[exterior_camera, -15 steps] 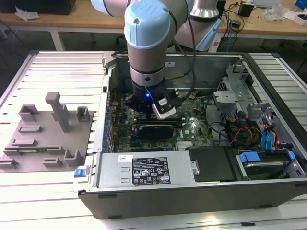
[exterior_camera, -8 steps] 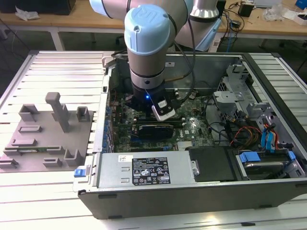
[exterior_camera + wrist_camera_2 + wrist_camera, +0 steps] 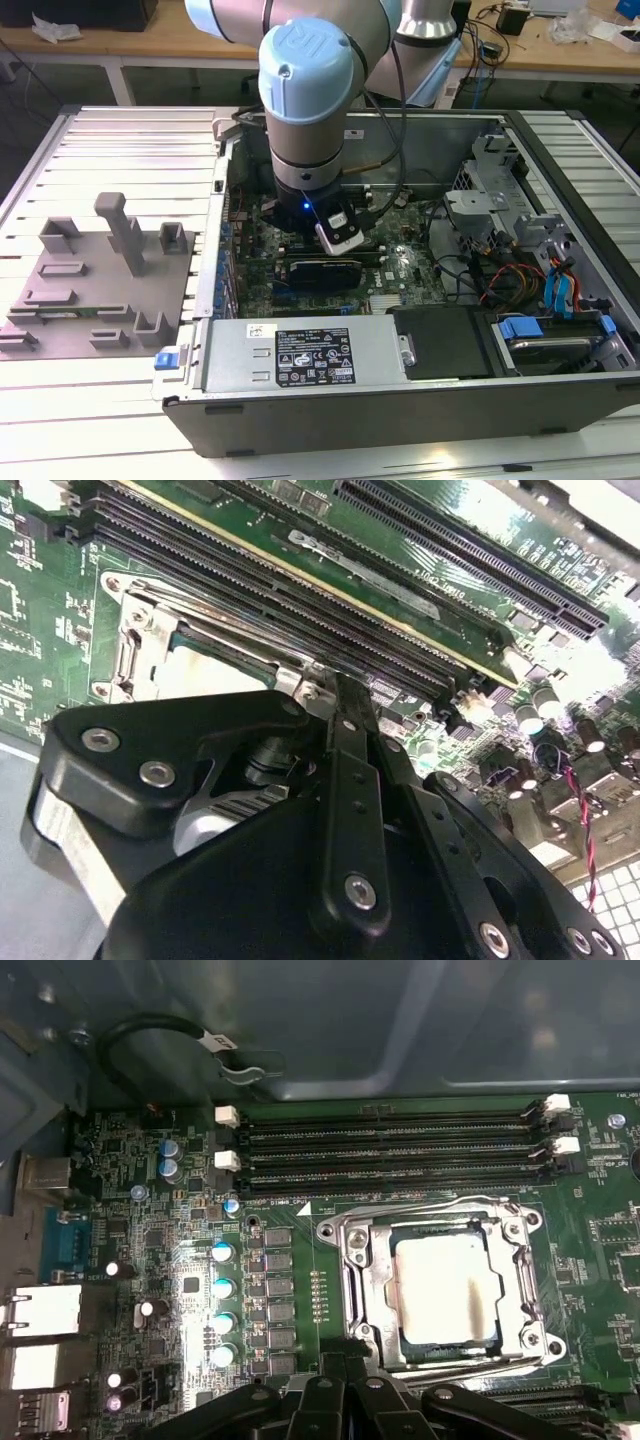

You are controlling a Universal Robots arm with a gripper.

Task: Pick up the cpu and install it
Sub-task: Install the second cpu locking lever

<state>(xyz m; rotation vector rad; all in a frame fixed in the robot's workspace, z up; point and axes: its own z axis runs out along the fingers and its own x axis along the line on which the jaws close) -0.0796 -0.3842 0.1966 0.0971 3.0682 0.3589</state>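
Already the small square cpu with its pale silvery metal top (image 3: 445, 1290) lies flat inside the metal-rimmed socket frame (image 3: 362, 1290) on the green motherboard (image 3: 300, 1270), its four edges sitting just inside the frame's opening, with a thin dark gap showing along the near edge. In the first wrist view the chip sits just ahead of the black gripper (image 3: 345, 1400), whose linkages crowd the socket's near rim. In the second wrist view the gripper (image 3: 315, 685) meets the socket's metal edge at its tips, which look drawn together with nothing between them, though the linkage hides much of the contact.

Beyond the socket, on the side away from the tool, four long black memory slots (image 3: 390, 1145) run parallel to the frame's edge, close beside it.

In the exterior view the arm (image 3: 305, 95) reaches down into the open grey computer case (image 3: 400, 400), walls on all sides. Outside the case, on the exterior view's left, the grey plastic fixture plate with upright posts (image 3: 100, 290) rests on the ribbed metal table (image 3: 130, 140).
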